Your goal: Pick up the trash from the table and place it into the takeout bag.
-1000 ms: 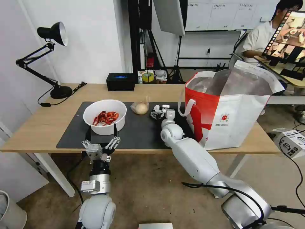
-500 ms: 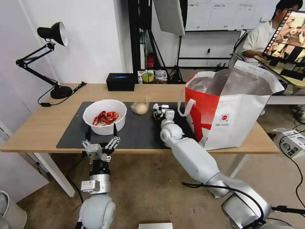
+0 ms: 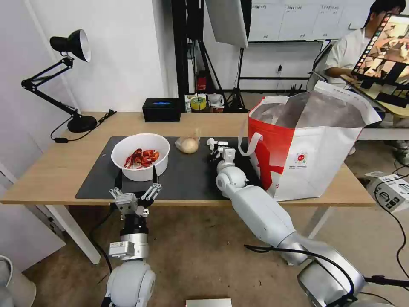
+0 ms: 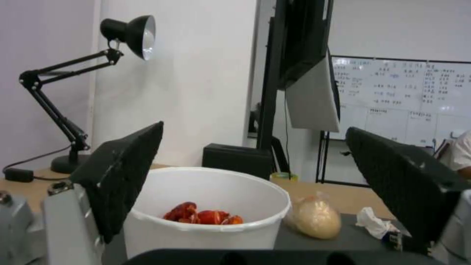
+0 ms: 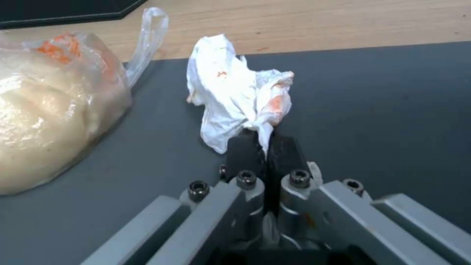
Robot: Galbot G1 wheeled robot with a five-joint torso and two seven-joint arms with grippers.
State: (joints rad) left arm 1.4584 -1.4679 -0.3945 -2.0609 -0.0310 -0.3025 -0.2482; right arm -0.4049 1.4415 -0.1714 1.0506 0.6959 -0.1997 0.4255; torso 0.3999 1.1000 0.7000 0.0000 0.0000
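The right gripper [image 5: 262, 141] is seen closed on the crumpled tissue [image 5: 240, 95], its two dark fingers pinched together over a lower fold while the rest of the paper stands free ahead of them. The tissue is held just above the dark mat [image 3: 187, 170], near the mat's far edge and about midway along the table [image 3: 51, 170]. The takeout bag [image 3: 306, 145] stands at the table's right end, to the right of this gripper and close beside it, its foil-lined mouth open upward and well above the gripper. The coming move is therefore judged to turn on a lift and a carry rightward over the bag's near rim. Just to the gripper's other side lies the bagged bun [image 3: 188, 144]. Further left, the bowl of shells [image 3: 140, 156] sits on the mat's left half.

The left gripper [image 3: 135, 194] is held at the table's front edge, fingers spread wide, directly before the bowl; it is the nearer arm to that item.

One tissue, one bun, one bowl and one bag are counted.
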